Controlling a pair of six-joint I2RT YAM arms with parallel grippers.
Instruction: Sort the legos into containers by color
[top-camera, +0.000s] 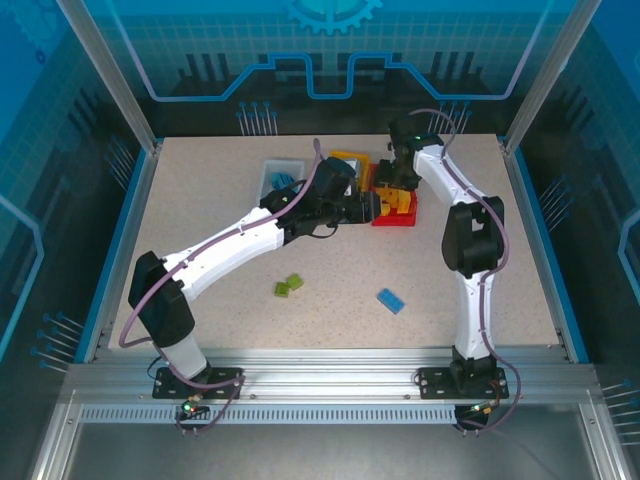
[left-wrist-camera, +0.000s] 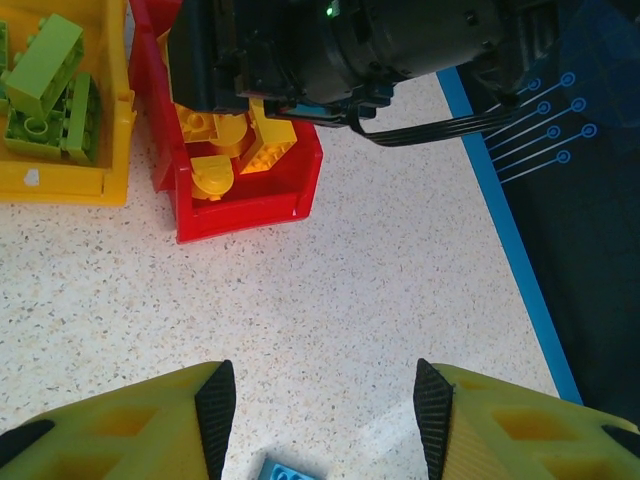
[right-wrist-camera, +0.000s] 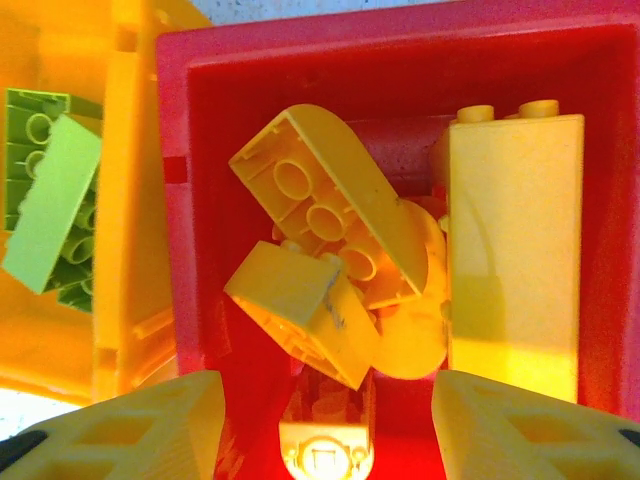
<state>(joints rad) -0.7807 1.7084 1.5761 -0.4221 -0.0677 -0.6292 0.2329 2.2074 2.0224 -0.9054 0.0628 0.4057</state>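
**Both grippers open at the red bin**

The right gripper (right-wrist-camera: 325, 400) is held over the red bin (right-wrist-camera: 600, 60), fingers spread, nothing clasped. Yellow legos (right-wrist-camera: 330, 215) are piled directly beneath it. The left gripper (left-wrist-camera: 325, 410) is likewise spread and empty, high over the table (top-camera: 200, 200) just beside that bin. Green legos (left-wrist-camera: 45, 95) are seen in the yellow bin (left-wrist-camera: 60, 180). A blue lego (top-camera: 391, 300) and loose green legos (top-camera: 290, 287) are scattered nearer the arm bases.

The speckled beige table (top-camera: 200, 200) carries three bins along its far side: a white bin (top-camera: 270, 165) at eleven o'clock, a yellow bin (top-camera: 346, 157) at twelve and a red bin (top-camera: 395, 222) at one. Two green bricks (top-camera: 290, 286) lie together at seven o'clock, and a blue brick (top-camera: 391, 300) lies alone at five.
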